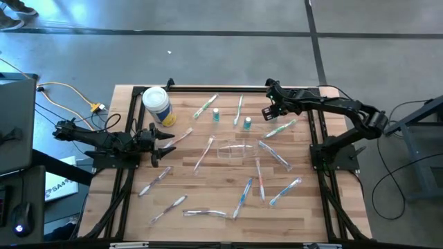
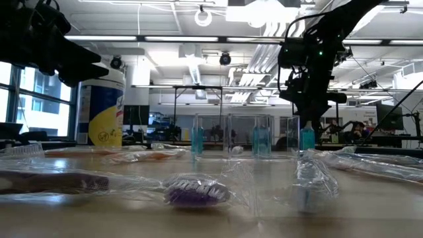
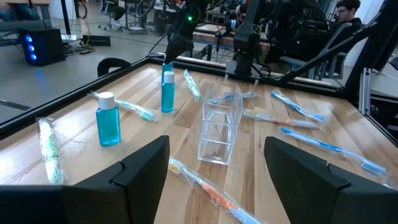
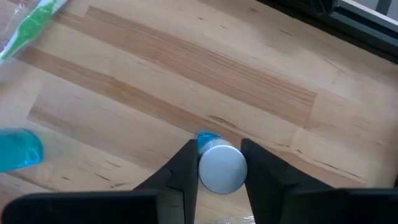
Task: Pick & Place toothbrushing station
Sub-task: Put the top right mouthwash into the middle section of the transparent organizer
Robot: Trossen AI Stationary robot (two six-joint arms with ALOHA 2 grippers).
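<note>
The toothbrushing station, a clear boxy holder [image 1: 235,149] [image 3: 219,127], lies on the wood near the table's middle, with no gripper on it. Behind it stand two small blue bottles with white caps. My right gripper [image 4: 221,168] [image 1: 265,112] comes down on a third bottle, to their right, and is shut on it. My left gripper [image 3: 214,180] [image 1: 169,145] waits open at the table's left side, pointing level toward the holder. My right gripper pinches the bottle's white cap [image 4: 222,167] between its two fingers, one on each side. The fingers slant down from the table's far right. The bottle stands upright with its base on the table.
The other two blue bottles stand to the left of the held one. A white tub with a yellow label [image 1: 157,105] stands at the far left. Several wrapped toothbrushes lie scattered over the table, one [image 1: 279,128] just beside my right gripper.
</note>
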